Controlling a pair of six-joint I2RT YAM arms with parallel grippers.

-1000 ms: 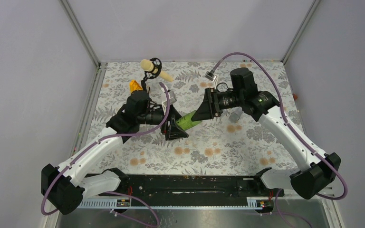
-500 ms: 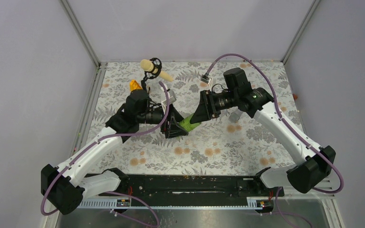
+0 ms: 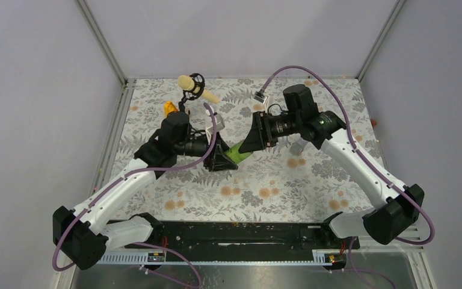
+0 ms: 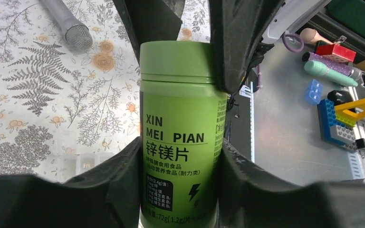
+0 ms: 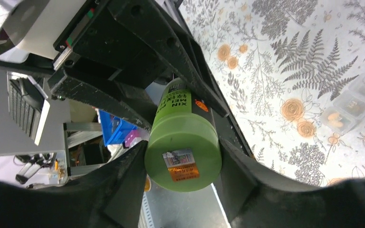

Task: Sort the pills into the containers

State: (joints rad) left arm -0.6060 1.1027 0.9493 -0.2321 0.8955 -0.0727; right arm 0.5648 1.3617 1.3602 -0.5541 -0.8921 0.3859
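A green screw-cap bottle (image 3: pixel 239 153) hangs in the air over the flowered mat, held by my left gripper. My left gripper (image 3: pixel 221 161) is shut on its labelled body (image 4: pixel 180 142), a finger pressed against each side. My right gripper (image 3: pixel 254 141) is opening around the cap end (image 5: pixel 183 154), and its fingers (image 4: pixel 237 47) flank the cap in the left wrist view. Low, clear containers (image 5: pixel 356 99) lie on the mat, and one holds pale orange pills (image 5: pixel 333 117). The clear containers (image 4: pixel 83 161) also show faintly to the left of the bottle.
A grey microphone (image 4: pixel 73 33) lies on the mat beyond the bottle. A beige foam microphone on a black stand (image 3: pixel 187 82) and an orange object (image 3: pixel 169 108) sit at the back left. A black rail (image 3: pixel 234 235) runs along the near edge.
My left gripper has closed from wide open onto the bottle's body. My right arm has moved only slightly.
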